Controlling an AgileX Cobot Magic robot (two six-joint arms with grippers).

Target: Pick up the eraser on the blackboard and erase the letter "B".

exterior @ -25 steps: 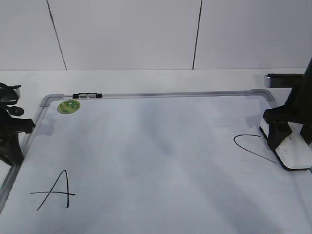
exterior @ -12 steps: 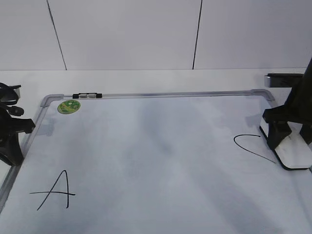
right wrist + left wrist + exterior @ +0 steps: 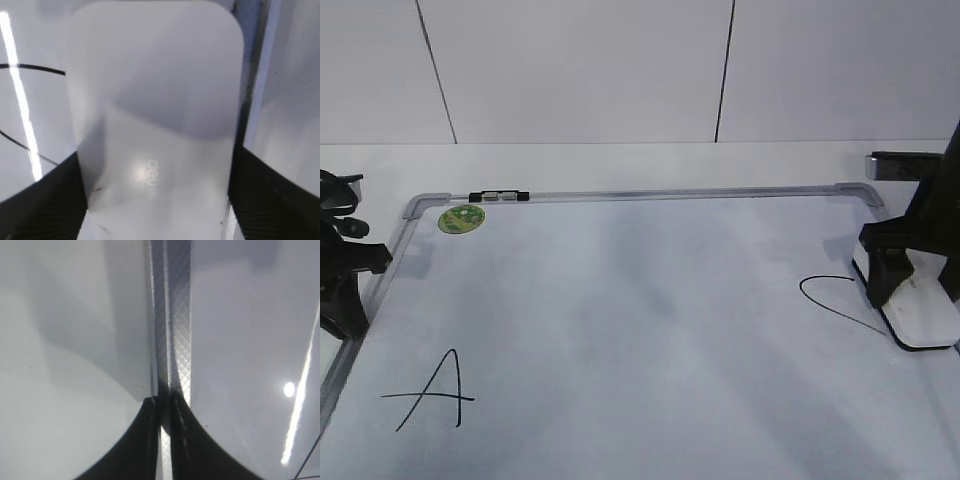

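Observation:
The blackboard is a white board with a silver frame, lying flat. No letter "B" shows on it; the middle only has faint grey smears. My right gripper is open around the white eraser at the board's right edge, black underside down on the surface. In the right wrist view the eraser fills the space between my fingers. My left gripper is shut and empty over the board's left frame, fingertips nearly together.
A slanted letter "A" is at the front left. A curved stroke of "C" lies just left of the eraser, also in the right wrist view. A round green sticker and a black clip are at the far left.
Almost nothing. The right gripper and eraser shift only a few pixels at the board's right edge. The left arm has not moved.

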